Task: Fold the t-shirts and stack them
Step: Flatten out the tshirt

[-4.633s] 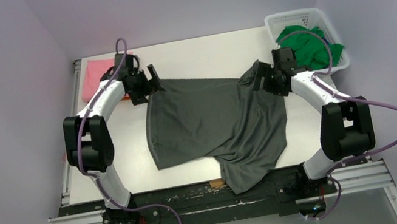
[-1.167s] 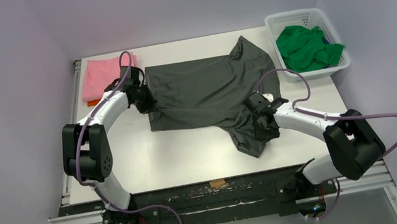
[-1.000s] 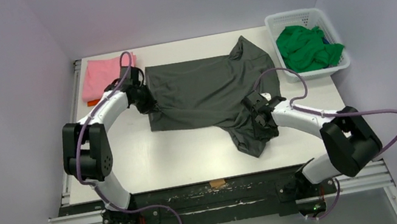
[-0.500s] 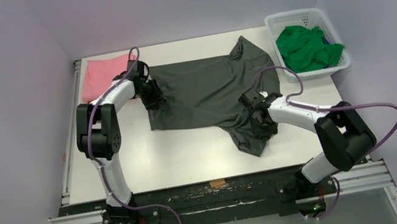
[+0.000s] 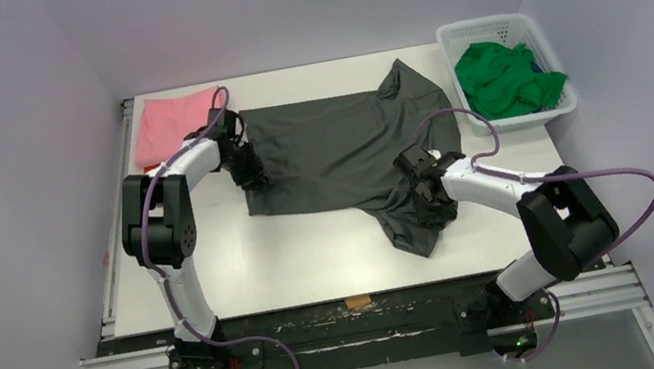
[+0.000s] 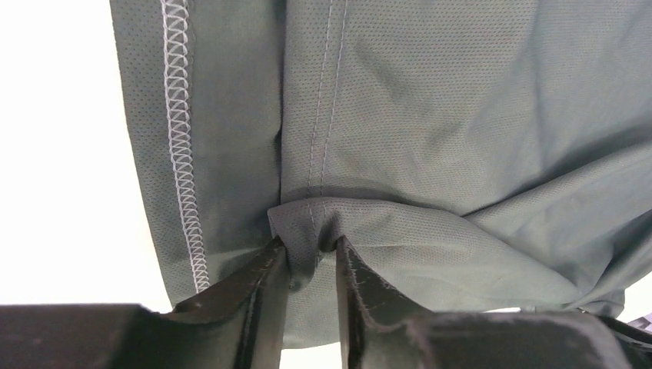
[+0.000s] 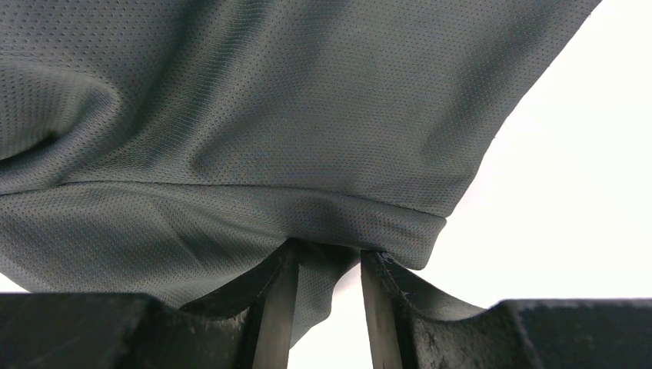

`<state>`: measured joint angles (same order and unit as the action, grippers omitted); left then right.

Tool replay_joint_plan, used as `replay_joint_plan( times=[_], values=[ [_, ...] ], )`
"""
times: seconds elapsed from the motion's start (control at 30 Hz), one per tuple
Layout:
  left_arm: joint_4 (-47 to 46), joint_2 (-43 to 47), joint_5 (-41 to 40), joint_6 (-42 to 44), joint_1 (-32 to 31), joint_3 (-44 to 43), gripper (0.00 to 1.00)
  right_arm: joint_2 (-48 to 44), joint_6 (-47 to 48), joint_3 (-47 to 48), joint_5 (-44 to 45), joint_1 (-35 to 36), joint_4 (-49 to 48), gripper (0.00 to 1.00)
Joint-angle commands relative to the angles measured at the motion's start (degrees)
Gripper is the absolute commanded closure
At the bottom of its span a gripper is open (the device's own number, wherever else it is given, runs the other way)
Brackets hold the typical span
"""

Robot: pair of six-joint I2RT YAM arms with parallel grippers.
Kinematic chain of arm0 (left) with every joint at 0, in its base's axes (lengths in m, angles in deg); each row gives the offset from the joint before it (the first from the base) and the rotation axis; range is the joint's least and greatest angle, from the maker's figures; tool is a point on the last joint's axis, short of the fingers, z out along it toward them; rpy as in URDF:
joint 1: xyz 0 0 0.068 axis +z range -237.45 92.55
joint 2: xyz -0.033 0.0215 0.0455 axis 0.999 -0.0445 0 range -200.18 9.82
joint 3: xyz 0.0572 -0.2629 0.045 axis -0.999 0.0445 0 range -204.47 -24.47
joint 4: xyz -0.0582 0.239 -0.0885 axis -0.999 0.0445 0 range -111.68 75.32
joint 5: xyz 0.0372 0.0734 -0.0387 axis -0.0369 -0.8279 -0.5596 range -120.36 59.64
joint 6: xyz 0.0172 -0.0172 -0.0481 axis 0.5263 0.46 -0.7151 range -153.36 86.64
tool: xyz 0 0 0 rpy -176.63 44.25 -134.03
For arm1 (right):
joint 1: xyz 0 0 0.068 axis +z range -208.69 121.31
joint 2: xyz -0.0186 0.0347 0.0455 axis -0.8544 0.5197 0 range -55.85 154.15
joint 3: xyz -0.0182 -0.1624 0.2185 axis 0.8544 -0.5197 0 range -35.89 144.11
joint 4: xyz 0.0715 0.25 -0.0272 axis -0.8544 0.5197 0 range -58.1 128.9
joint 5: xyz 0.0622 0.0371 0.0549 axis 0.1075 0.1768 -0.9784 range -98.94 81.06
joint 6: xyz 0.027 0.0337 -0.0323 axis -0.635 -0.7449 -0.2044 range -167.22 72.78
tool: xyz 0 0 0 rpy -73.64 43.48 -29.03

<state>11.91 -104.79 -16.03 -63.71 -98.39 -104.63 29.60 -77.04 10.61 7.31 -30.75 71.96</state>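
The dark charcoal-grey t-shirt (image 5: 337, 147) lies spread across the middle of the table, with a bunched part hanging toward the near edge. My left gripper (image 5: 252, 172) sits at its left hem. In the left wrist view this gripper (image 6: 311, 246) is shut on a small fold of the cloth (image 6: 430, 115) beside the stitched hem. My right gripper (image 5: 434, 204) rests on the bunched lower right part. In the right wrist view its fingers (image 7: 329, 250) stand apart. A rolled edge of cloth (image 7: 307, 115) lies across their tips, and white table shows in the gap.
A pink t-shirt (image 5: 175, 120) lies folded at the far left corner. A bright green t-shirt (image 5: 502, 77) is heaped in the white lattice basket (image 5: 478, 28) at the far right. A small brown mark (image 5: 357, 302) sits on the table's near edge.
My left gripper moved a little nearer along the shirt's left edge, then closed on a fold. The right gripper came down and toward the near edge; the shirt lies farther from that edge than before.
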Motion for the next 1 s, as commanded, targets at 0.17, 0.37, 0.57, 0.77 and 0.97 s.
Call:
replay_joint_plan(
  times=[0.17, 0.37, 0.57, 0.77, 0.97],
  values=[
    [-1.27, 5.24, 0.20, 1.39, 0.30, 1.62, 1.00, 0.25, 0.05, -0.79, 1.80, -0.91, -1.31, 0.65],
    [-2.32, 18.03, -0.76, -0.05, 0.30, 8.14, 1.00, -1.61, -0.41, -1.45, 2.72, -1.57, -0.28, 0.66],
    [-3.24, 31.85, -1.88, -4.49, 0.30, 20.23, 1.00, -4.13, -2.47, -3.53, 3.63, -2.85, 1.21, 0.68],
    [-2.06, 38.66, -1.54, -6.16, 0.29, 28.28, 1.00, -6.67, -4.54, -5.03, 5.21, -3.59, 3.20, 0.67],
    [-1.46, 40.90, -3.16, -6.35, 0.30, 31.07, 1.00, -13.43, -8.52, -6.25, 9.13, -4.57, 7.37, 0.62]
  ],
)
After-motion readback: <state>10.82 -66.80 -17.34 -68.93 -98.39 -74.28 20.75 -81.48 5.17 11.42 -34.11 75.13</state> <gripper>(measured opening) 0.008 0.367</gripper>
